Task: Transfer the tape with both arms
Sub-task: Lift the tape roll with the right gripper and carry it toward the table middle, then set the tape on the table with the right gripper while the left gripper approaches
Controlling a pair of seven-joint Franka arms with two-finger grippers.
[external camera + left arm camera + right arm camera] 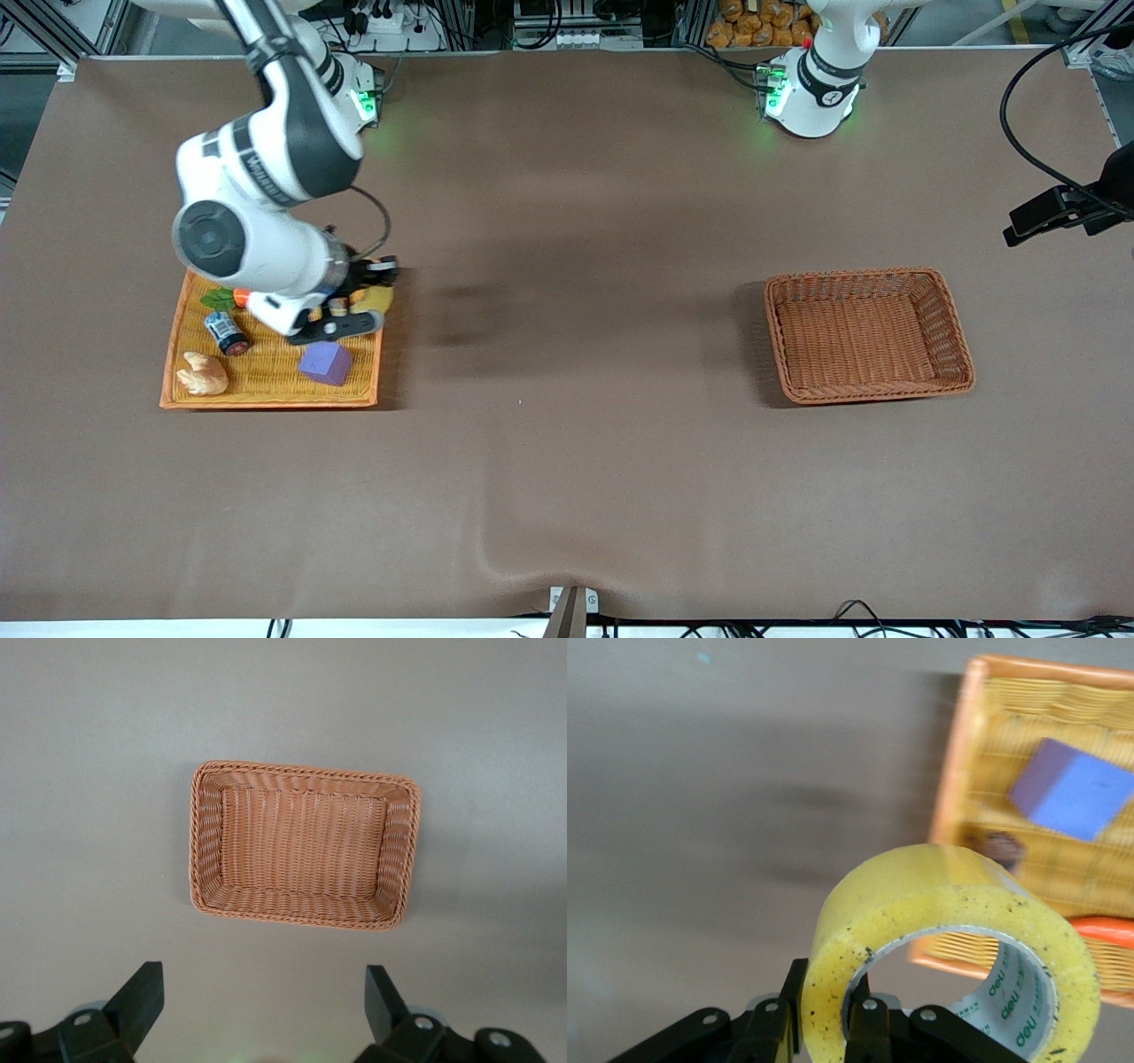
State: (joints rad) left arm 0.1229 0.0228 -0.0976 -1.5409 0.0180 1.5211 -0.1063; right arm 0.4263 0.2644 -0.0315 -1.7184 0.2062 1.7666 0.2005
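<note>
The right arm (266, 159) reaches from its base down over the orange woven tray (266, 390) at its end of the table, elbow bent, wrist turned low. Its right gripper (828, 1023) is clamped on the wall of the tape (948, 912), one finger inside the core and one outside, holding the yellowish roll lifted above the tray's edge. On the tray lie a purple cube (326, 362), a small can (225, 332) and a tan figurine (204, 374). The left gripper (261, 1010) hangs with jaws spread wide, empty, high above the wicker basket (204, 842); that arm waits.
</note>
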